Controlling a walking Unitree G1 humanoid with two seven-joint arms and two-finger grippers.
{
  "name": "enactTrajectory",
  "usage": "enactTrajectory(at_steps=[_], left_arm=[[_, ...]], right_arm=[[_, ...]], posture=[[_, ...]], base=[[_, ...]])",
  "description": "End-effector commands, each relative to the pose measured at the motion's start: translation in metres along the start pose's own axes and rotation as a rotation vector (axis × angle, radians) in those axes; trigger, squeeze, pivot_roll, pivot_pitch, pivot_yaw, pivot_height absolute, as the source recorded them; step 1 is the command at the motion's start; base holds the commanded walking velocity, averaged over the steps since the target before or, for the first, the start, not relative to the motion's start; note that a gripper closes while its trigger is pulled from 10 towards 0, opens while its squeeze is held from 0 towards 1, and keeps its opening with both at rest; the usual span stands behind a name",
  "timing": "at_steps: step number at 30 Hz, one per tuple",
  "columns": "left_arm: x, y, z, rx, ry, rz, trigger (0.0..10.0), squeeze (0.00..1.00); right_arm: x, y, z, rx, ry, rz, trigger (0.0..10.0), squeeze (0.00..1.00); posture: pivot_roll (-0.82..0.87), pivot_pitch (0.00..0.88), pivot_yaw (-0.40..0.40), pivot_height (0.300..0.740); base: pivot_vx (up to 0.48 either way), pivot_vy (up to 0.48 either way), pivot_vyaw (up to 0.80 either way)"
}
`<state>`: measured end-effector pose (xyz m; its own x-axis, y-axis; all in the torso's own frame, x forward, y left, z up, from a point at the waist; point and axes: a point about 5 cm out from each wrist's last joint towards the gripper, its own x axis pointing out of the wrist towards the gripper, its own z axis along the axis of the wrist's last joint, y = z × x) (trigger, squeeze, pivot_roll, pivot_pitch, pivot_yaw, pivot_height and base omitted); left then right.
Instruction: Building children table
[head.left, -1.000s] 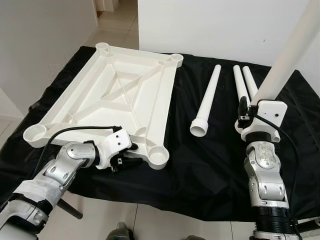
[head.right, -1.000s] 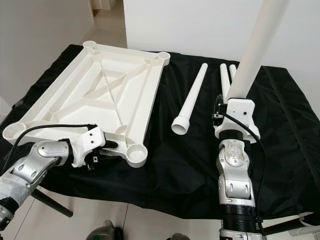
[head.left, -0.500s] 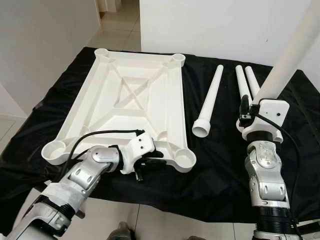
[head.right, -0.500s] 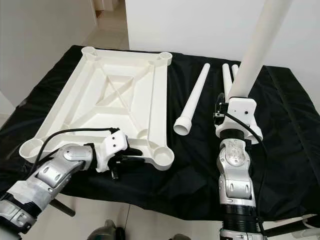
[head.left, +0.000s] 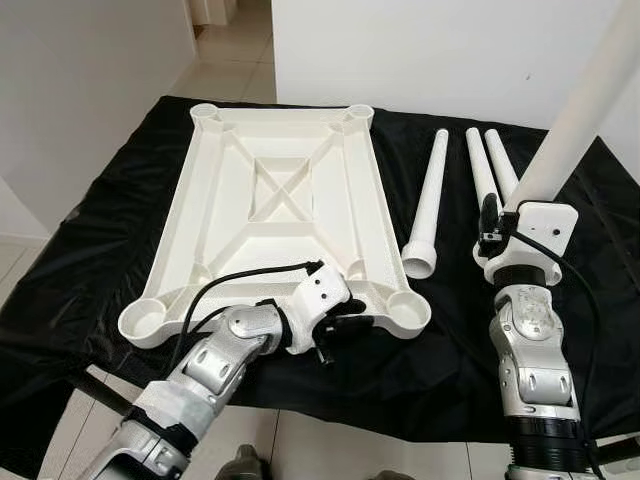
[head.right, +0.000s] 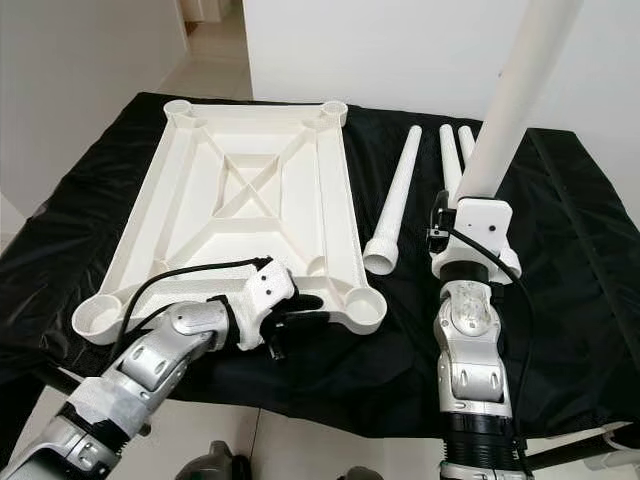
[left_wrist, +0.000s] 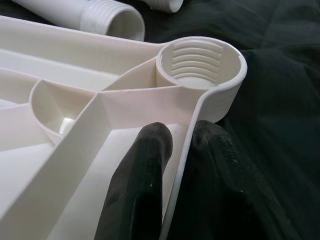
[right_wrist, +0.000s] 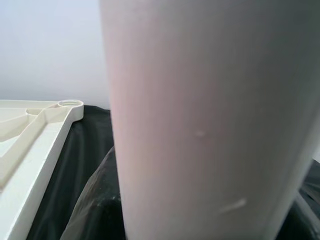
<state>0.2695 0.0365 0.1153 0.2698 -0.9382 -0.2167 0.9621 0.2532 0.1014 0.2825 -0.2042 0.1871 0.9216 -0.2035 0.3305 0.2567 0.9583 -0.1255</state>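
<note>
Tabletop (head.left: 280, 200), laid underside-up on the black cloth (head.left: 440, 330), is pinched at its near rim by the left gripper (head.left: 345, 325), which is swinging it to the right, while a leg tube (head.left: 585, 110) is clamped upright in the right gripper (head.left: 500, 225), seemingly for screwing into the near-right socket (left_wrist: 200, 62).

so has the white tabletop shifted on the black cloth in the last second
Yes. The left gripper, shut on its near rim, has swung the tabletop to the robot's right: its near right corner now lies close to the loose leg on the black cloth.

White tabletop (head.right: 250, 200) on black cloth (head.right: 590, 290)
</note>
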Motion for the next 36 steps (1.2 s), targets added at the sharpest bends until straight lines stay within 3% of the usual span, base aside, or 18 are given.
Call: enactTrajectory(at_steps=[1, 6, 7, 8, 9, 14, 15, 17, 19, 22, 27, 31, 36], left_arm=[[-0.001, 0.014, 0.008, 0.001, -0.034, 0.201, 10.0, 0.00], [0.000, 0.019, 0.015, -0.021, -0.074, 0.219, 10.0, 0.00], [-0.001, 0.021, 0.021, -0.026, -0.113, 0.212, 10.0, 0.14], [-0.001, 0.021, 0.021, -0.026, -0.113, 0.212, 10.0, 0.14], [-0.001, 0.021, 0.023, -0.033, -0.121, 0.202, 10.0, 1.00], [-0.002, 0.026, 0.025, -0.013, -0.105, 0.236, 10.0, 1.00], [-0.002, 0.025, 0.032, -0.020, -0.131, 0.224, 10.0, 0.00], [-0.002, 0.023, 0.036, -0.032, -0.151, 0.212, 10.0, 0.00], [-0.001, 0.008, 0.049, -0.100, -0.217, 0.102, 10.0, 0.00], [-0.001, 0.002, 0.058, -0.114, -0.261, 0.064, 10.0, 0.00], [-0.004, 0.008, 0.058, -0.082, -0.272, 0.098, 10.0, 0.00], [-0.018, 0.015, 0.051, -0.008, -0.240, 0.116, 10.0, 0.00], [-0.026, 0.013, 0.049, -0.029, -0.245, 0.081, 10.0, 0.00]], right_arm=[[-0.001, 0.003, 0.001, -0.001, -0.003, 0.019, 10.0, 0.00], [-0.002, 0.009, 0.001, 0.016, 0.003, 0.064, 10.0, 0.00], [-0.005, 0.014, 0.000, 0.029, 0.009, 0.101, 10.0, 0.00], [-0.005, 0.014, 0.000, 0.029, 0.009, 0.101, 10.0, 0.00], [-0.006, 0.016, 0.000, 0.032, 0.011, 0.110, 10.0, 0.00], [-0.009, 0.019, -0.002, 0.046, 0.020, 0.133, 10.0, 0.00], [-0.014, 0.025, -0.003, 0.063, 0.030, 0.180, 10.0, 0.00], [-0.017, 0.028, -0.004, 0.069, 0.035, 0.209, 10.0, 0.00], [-0.023, 0.034, -0.005, 0.092, 0.047, 0.266, 10.0, 0.00], [-0.027, 0.038, -0.004, 0.101, 0.033, 0.295, 10.0, 0.00], [-0.030, 0.040, -0.002, 0.114, 0.020, 0.312, 10.0, 0.00], [-0.043, 0.048, 0.001, 0.188, 0.008, 0.399, 10.0, 0.00], [-0.052, 0.050, -0.004, 0.207, 0.028, 0.424, 10.0, 0.00]], posture=[[-0.02, 0.006, 0.010, 0.740], [-0.01, 0.003, 0.011, 0.740], [-0.02, 0.001, 0.012, 0.740], [-0.02, 0.001, 0.012, 0.740], [-0.02, 0.000, 0.015, 0.740], [-0.02, 0.000, 0.014, 0.740], [-0.01, 0.000, 0.012, 0.740], [-0.01, 0.000, 0.012, 0.740], [-0.01, 0.000, 0.008, 0.740], [-0.01, 0.000, 0.003, 0.740], [-0.01, 0.000, 0.000, 0.740], [-0.01, 0.000, -0.002, 0.740], [0.00, 0.000, -0.006, 0.740]], base=[[0.000, 0.000, 0.00], [0.000, 0.000, 0.00], [0.000, 0.000, 0.00], [0.000, 0.000, 0.00], [0.000, 0.000, 0.00], [0.000, 0.000, 0.00], [0.000, 0.000, 0.00], [0.000, 0.000, 0.00], [0.000, 0.000, 0.00], [0.000, 0.000, 0.00], [0.000, 0.000, 0.00], [0.000, 0.000, 0.00], [0.000, 0.000, 0.00]])
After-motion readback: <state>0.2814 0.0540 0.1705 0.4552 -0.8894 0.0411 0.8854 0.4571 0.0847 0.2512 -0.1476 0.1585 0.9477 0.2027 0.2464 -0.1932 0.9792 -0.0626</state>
